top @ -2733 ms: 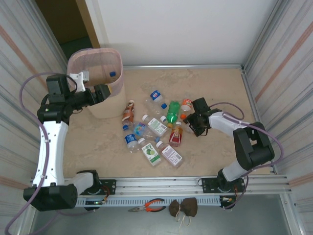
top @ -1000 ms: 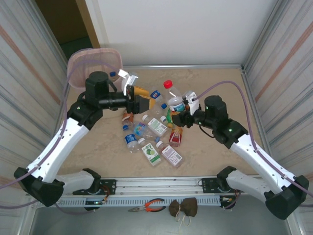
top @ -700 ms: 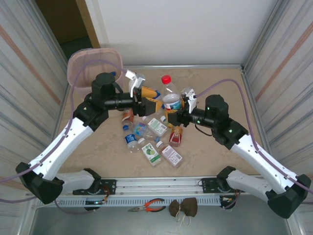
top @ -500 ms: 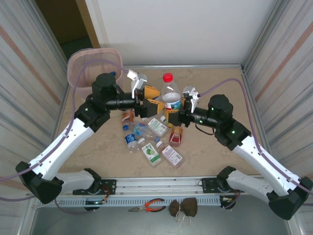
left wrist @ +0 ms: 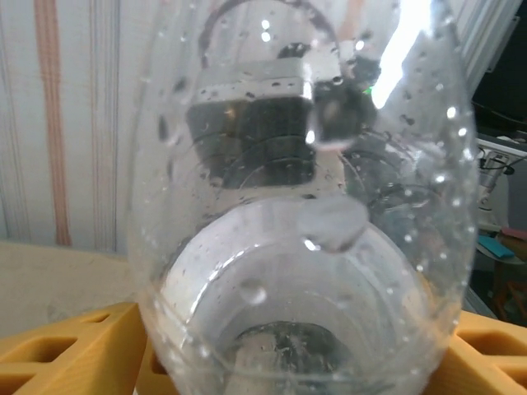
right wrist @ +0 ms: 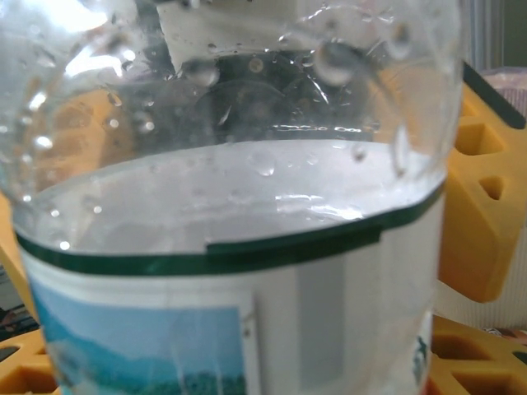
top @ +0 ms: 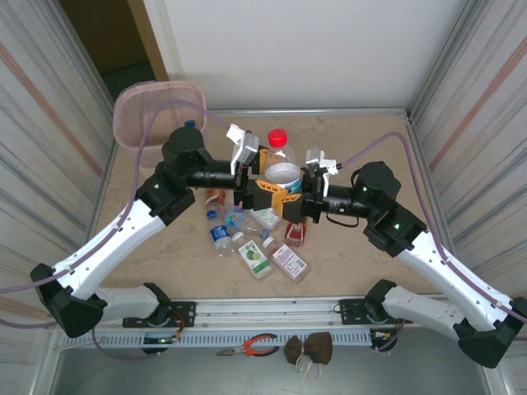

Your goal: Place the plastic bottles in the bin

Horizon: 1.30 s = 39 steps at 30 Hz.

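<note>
- The right jaws are partly closed on the red-capped bottle (top: 282, 171) and hold it upright in the air. Their yellow fingers (right wrist: 482, 206) sit against its labelled body.
- The left jaws stand wide around the same bottle from the other side, with the yellow fingers (left wrist: 66, 350) low at both its sides. Whether they already press on it, I cannot tell.
- The other plastic bottles (top: 262, 247) lie in a heap on the counter (top: 370, 140), below the two arms.
- The bin (top: 132, 123) stands at the far left corner, well apart from the held bottle.
- I judge that the step is a handover from right to left. Next, the left jaws should close firmly and the right jaws let go. Then the left arm can carry the bottle over the rim of the bin.
</note>
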### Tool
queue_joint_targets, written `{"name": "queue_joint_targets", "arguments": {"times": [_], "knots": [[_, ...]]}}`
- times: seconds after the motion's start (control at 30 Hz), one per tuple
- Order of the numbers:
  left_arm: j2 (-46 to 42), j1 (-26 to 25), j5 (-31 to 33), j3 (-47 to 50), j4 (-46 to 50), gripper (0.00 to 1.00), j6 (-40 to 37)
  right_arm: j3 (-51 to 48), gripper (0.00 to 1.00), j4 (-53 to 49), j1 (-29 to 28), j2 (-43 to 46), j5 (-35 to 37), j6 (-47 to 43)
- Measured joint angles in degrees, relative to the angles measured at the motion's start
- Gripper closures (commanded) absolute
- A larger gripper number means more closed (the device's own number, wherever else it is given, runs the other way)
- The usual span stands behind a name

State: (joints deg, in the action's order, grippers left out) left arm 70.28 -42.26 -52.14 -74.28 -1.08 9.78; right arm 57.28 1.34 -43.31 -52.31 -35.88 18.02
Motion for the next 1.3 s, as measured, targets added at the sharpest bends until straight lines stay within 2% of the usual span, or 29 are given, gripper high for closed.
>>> {"name": "queue_joint_targets", "arguments": {"times": [0.6,0.9,1.13,1.3], "knots": [[0.66,-0.15,-4.26,-0.94,-3.69,0.48,-0.61,0.00,0.40,-0.44,-2.12,0.74,2.62,-0.66],[0.79,-0.24,-3.78,-1.29,-2.84,0.45,-1.90,-0.04,0.16,-2.73,-2.23,3.17,5.97,-1.40],[0.76,0.28,1.46,-4.92,5.01,0.47,-6.25,-0.42,0.10,-7.28,-2.23,8.61,10.73,-2.36],[0.74,4.22,7.69,-8.04,11.47,0.48,-8.20,-0.66,0.07,-11.54,-2.23,12.09,15.85,-3.91]]}}
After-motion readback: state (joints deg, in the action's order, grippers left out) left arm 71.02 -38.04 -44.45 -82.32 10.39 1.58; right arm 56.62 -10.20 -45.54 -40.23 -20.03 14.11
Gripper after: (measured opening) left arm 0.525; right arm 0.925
